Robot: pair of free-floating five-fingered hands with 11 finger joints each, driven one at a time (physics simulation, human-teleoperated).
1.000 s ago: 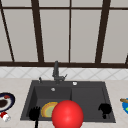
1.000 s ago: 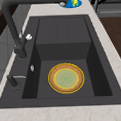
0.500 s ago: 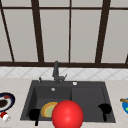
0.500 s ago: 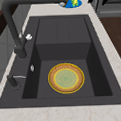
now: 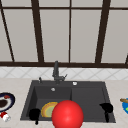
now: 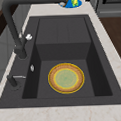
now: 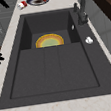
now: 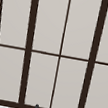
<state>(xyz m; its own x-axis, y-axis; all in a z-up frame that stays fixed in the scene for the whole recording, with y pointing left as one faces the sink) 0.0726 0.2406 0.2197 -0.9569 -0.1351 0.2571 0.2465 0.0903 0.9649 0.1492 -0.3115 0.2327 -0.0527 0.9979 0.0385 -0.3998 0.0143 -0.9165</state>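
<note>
Both hands, left hand (image 5: 34,114) and right hand (image 5: 107,108), hang at the sink's (image 5: 30,100) front edge, holding nothing, fingers I cannot tell; I would lower slowly toward the yellow plate (image 5: 48,109), avoiding the red ball (image 5: 67,114).

Red ball (image 5: 67,115), yellow-rimmed orange plate (image 6: 66,77) (greenish centre), charcoal sink (image 6: 63,51), black hands.

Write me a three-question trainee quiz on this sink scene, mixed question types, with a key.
1. True or false: the yellow plate lies flat on the floor of the sink basin.
2. The faucet stands at which edge of the sink? A. window side B. front edge C. right end
3. In the front view, which hand hovers nearer the yellow plate: the left hand or the right hand?

Key: 1 true; 2 A; 3 the left hand.
</note>
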